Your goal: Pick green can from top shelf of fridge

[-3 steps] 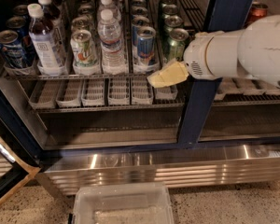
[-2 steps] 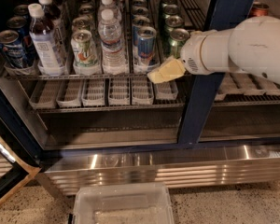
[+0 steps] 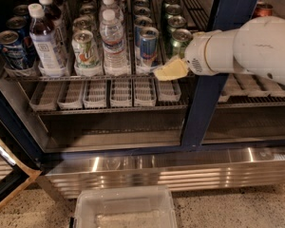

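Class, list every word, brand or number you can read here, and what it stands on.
None can be read.
Labels on the green can, blue-and-silver can, white can and bottles: too blurred.
The gripper, beside the green can at the top shelf, shows no marking.

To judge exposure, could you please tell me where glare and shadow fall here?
Camera view: glare streaks the stainless base panel; the fridge is dark under its racks; the gripper, at the top shelf front edge by the green can, is well lit.
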Robot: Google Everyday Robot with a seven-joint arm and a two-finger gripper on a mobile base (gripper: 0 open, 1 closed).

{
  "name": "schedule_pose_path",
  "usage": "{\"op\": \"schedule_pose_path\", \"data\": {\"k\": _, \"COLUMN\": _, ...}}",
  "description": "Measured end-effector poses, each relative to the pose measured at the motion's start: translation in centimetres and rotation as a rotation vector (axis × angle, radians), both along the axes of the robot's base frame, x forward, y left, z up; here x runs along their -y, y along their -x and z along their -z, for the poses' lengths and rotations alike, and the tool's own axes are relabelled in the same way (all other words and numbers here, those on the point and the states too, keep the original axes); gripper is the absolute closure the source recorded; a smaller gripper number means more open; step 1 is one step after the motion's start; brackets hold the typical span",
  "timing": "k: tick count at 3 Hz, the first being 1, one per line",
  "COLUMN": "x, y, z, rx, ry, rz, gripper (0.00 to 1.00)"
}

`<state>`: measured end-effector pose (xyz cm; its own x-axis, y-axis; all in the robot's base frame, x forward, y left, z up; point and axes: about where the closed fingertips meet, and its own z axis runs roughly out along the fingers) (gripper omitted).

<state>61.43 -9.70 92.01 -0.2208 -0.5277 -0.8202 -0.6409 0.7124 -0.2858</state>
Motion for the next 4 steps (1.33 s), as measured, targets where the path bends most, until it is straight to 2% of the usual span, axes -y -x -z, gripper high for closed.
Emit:
{"op": "schedule_pose_path", "data": {"k": 1, "x": 0.00, "y": 0.00, "z": 0.00, "rx": 0.000, "ry": 0.000, "rz": 0.000, "gripper": 0.42}}
{"op": "schedule_pose_path", "data": {"k": 2, "x": 0.00, "y": 0.00, "z": 0.00, "rx": 0.000, "ry": 0.000, "rz": 0.000, "gripper": 0.48}}
{"op": "schedule_pose_path", "data": {"k": 3, "x": -0.01, "y": 0.00, "z": 0.00, "rx": 0.000, "ry": 0.000, "rz": 0.000, "gripper": 0.30}}
{"op": "schedule_pose_path", "data": {"k": 4, "x": -0.01, "y": 0.00, "z": -0.01, "rx": 0.000, "ry": 0.000, "rz": 0.000, "gripper": 0.16}}
